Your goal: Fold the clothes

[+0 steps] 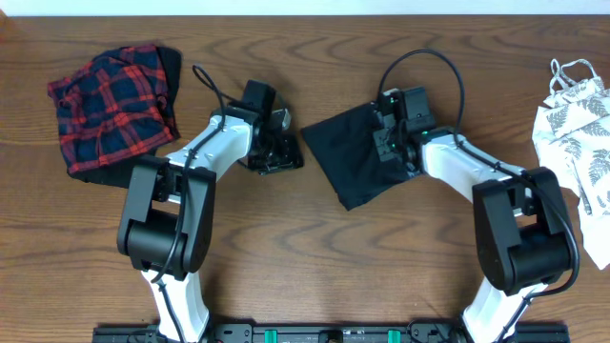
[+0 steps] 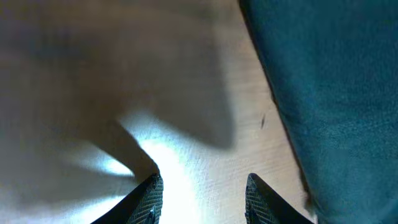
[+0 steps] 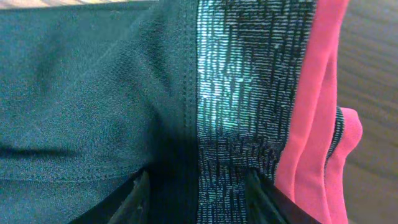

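1. the black leggings lie as a compact folded bundle mid-table, nearer the far edge; we judge that piece nearly done.
2. our right claw hangs over their waistband, fingers apart, pinching nothing we can see.
3. our left claw is open over bare table, just beside the bundle.
4. the plaid piece at the far left corner lies folded on a stack; the leaf-print top at the right edge lies crumpled, yet to fold.
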Controlling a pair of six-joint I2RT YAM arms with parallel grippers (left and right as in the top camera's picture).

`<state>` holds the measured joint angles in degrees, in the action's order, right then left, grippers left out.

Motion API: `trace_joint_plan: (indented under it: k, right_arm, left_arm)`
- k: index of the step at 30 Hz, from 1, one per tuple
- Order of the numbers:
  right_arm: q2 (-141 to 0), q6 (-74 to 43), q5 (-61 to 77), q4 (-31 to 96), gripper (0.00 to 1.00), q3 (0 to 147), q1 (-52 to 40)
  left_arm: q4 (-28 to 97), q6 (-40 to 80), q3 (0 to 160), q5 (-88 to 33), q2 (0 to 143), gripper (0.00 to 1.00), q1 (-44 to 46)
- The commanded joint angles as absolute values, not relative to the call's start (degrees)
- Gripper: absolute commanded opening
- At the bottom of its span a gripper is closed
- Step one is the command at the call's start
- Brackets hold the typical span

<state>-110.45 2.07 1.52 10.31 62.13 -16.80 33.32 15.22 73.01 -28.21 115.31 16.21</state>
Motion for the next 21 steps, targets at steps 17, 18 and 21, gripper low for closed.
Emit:
trace_joint_plan:
  k: [17, 18, 21]
  right_arm:
    - [-114.39, -5.13, 8.64, 11.84, 0.44, 59.61, -24.29]
    - [-114.39, -5.13, 8.91, 11.97, 0.44, 59.61, -24.32]
    - [-114.39, -5.10, 9.06, 12.01, 0.44, 59.61, -24.34]
  left_arm:
    - [36.21, 15.11, 72.38, -45.91, 116.49, 0.45, 15.99]
    - [36.21, 15.11, 72.38, -45.91, 116.49, 0.44, 15.99]
    - [36.53, 15.11, 72.38, -45.89, 116.49, 0.44, 16.03]
